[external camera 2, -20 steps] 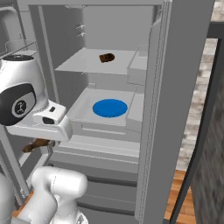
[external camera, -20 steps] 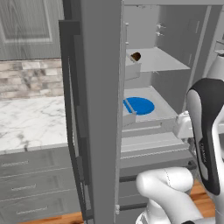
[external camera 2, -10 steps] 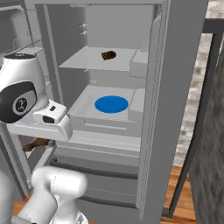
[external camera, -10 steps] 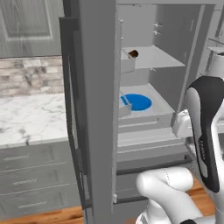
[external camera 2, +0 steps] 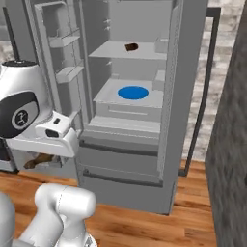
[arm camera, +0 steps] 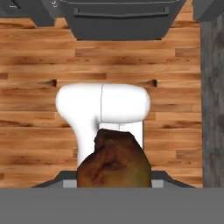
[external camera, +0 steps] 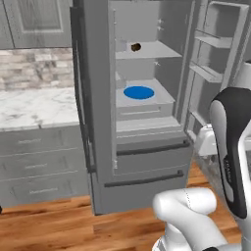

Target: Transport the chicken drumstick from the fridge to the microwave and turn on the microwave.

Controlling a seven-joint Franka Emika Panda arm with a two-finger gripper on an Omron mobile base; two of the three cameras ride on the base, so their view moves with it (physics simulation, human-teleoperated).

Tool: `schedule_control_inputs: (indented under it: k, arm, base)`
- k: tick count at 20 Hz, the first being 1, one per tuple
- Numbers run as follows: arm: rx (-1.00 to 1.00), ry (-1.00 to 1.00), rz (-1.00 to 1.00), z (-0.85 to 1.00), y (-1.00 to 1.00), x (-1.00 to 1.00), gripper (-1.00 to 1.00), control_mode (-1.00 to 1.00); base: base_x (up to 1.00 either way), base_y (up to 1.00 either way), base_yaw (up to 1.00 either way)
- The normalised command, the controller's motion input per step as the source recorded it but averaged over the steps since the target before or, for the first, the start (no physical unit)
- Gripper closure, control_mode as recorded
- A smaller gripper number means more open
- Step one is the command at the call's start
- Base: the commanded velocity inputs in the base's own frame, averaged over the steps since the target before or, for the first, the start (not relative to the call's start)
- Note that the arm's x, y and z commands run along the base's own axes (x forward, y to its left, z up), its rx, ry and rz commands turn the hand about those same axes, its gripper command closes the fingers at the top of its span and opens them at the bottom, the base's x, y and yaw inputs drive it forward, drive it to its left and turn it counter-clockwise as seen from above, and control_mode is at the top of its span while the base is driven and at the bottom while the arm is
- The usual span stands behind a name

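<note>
My gripper [arm camera: 114, 176] is shut on the chicken drumstick [arm camera: 114, 161], a knobbly brown-tan lump that covers the fingertips in the hand view. From the right base view the drumstick [external camera 2: 39, 160] hangs under my white hand, low and to the left of the fridge [external camera 2: 166, 96]. The fridge [external camera: 95, 98] stands open, showing pale shelves and closed lower drawers. The microwave is out of view.
A blue plate [external camera: 138, 92] [external camera 2: 133, 92] lies on the middle fridge shelf, and a dark brown lump [external camera: 136, 47] [external camera 2: 131, 47] sits on the upper one. The open door with racks [external camera: 215, 59] juts out beside my arm. Marble counter [external camera: 34, 105] at left; dark wall [external camera 2: 231, 144] at right; wooden floor [arm camera: 175, 65] below.
The whole picture has pulled back from the fridge, so the base has driven away from it. The drumstick stays in my shut gripper.
</note>
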Motion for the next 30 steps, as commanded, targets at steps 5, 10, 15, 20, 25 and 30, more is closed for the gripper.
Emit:
schedule_control_inputs:
  k: [5, 10, 15, 20, 25, 30]
  arm:
    - [0.0, 0.0, 0.0, 0.0, 0.0, 0.0, 1.0, 1.0]
    - [0.0, 0.0, 0.0, 0.0, 0.0, 0.0, 1.0, 1.0]
    - [0.0, 0.0, 0.0, 0.0, 0.0, 0.0, 1.0, 1.0]
    - [0.0, 0.0, 0.0, 0.0, 0.0, 0.0, 1.0, 1.0]
    - [0.0, 0.0, 0.0, 0.0, 0.0, 0.0, 1.0, 1.0]
    - [0.0, 0.0, 0.0, 0.0, 0.0, 0.0, 1.0, 1.0]
  base:
    - [-0.51, 0.04, 0.34]
    - [-0.08, 0.14, 0.71]
    - [0.0, 0.23, 0.9]
    - [0.21, 0.34, 0.82]
    - [0.85, 0.4, 0.61]
    - [1.0, 0.47, 0.23]
